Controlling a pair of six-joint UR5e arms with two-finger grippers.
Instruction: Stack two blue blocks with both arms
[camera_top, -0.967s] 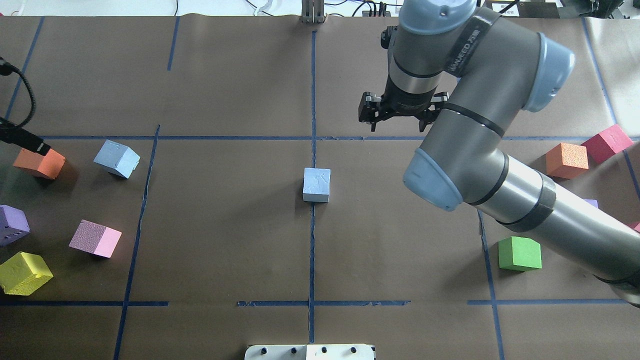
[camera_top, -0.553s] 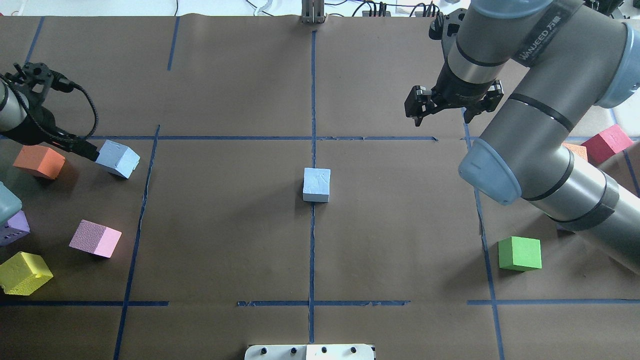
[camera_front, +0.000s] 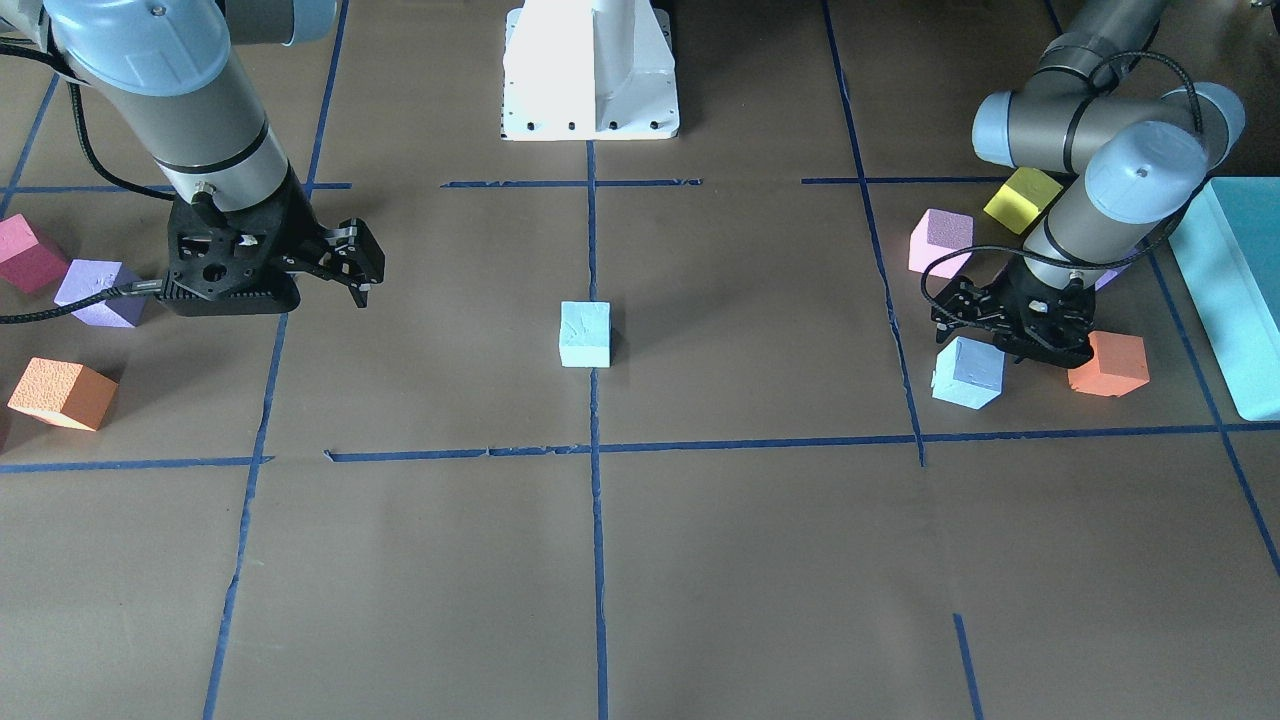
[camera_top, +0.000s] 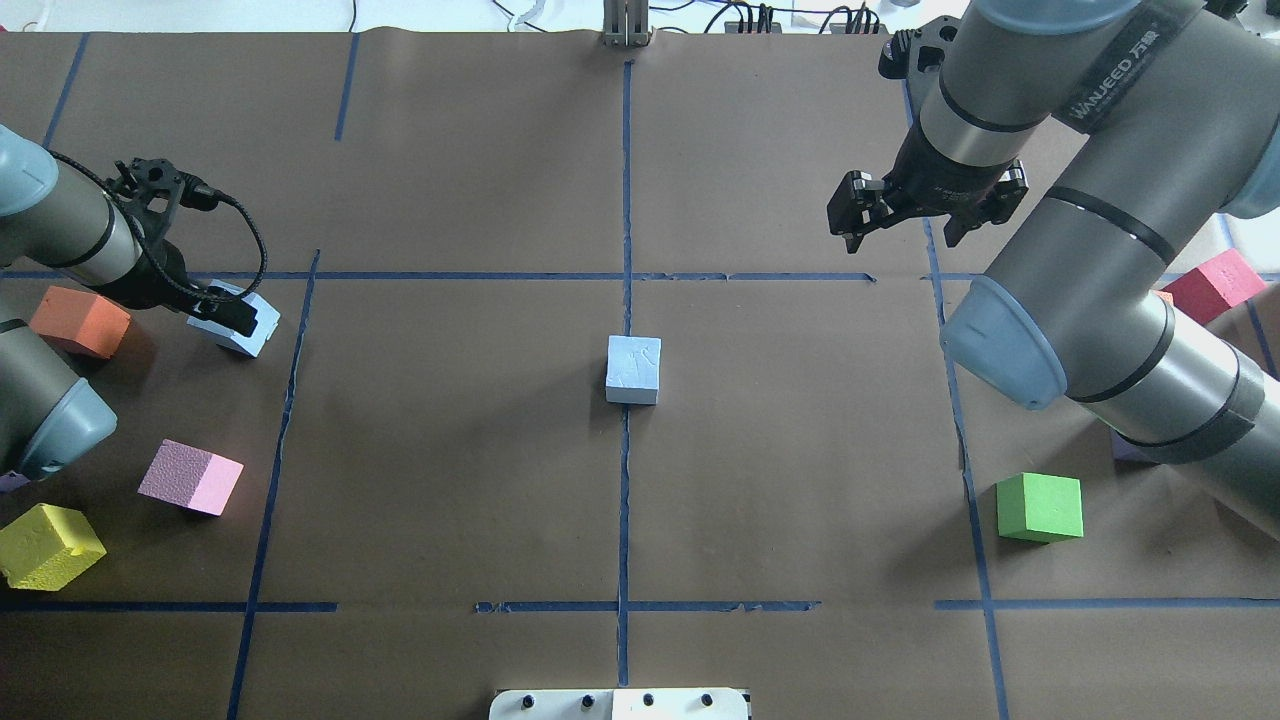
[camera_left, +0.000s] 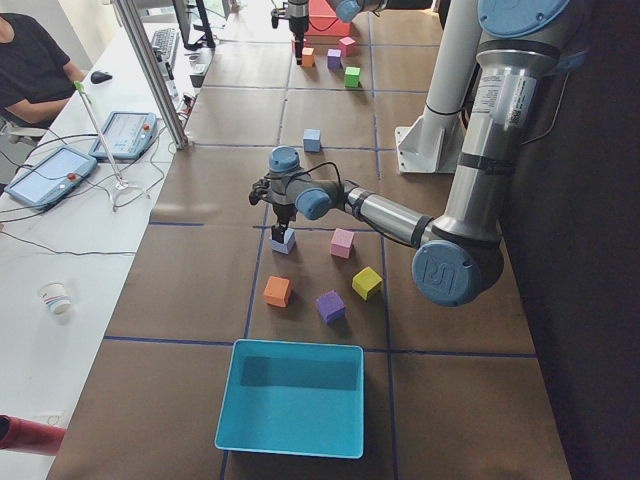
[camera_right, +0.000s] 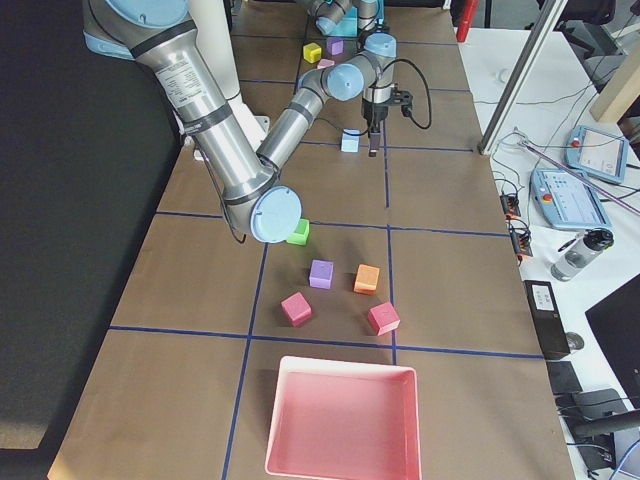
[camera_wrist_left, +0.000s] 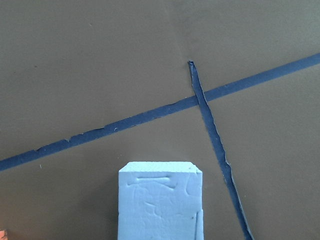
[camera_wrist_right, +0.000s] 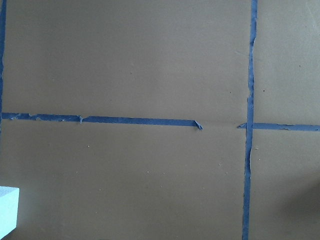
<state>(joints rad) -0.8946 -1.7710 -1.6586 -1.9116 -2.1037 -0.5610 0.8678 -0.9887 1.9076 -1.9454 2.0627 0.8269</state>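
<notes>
Front view: the left hand (camera_front: 1010, 342) is released, fingers spread at the side blue block (camera_front: 968, 373), well apart from the middle blue block (camera_front: 585, 334). Overhead hides that spread, and the left wrist view crops the side blue block. The right hand (camera_top: 900, 236) hangs released, far from the middle blue block.

Two blue blocks (camera_top: 633, 368) (camera_front: 968, 375); two arms (camera_top: 60, 235) (camera_top: 1110, 170) (grey).

The right arm (camera_top: 1090, 300) and left arm (camera_top: 60, 230) are fat grey tubes with light blue caps (camera_top: 1000, 345). A black cable (camera_top: 258, 232) loops by the left one. The right one has white letters (camera_top: 1110, 70), maybe "WANJEED".
</notes>
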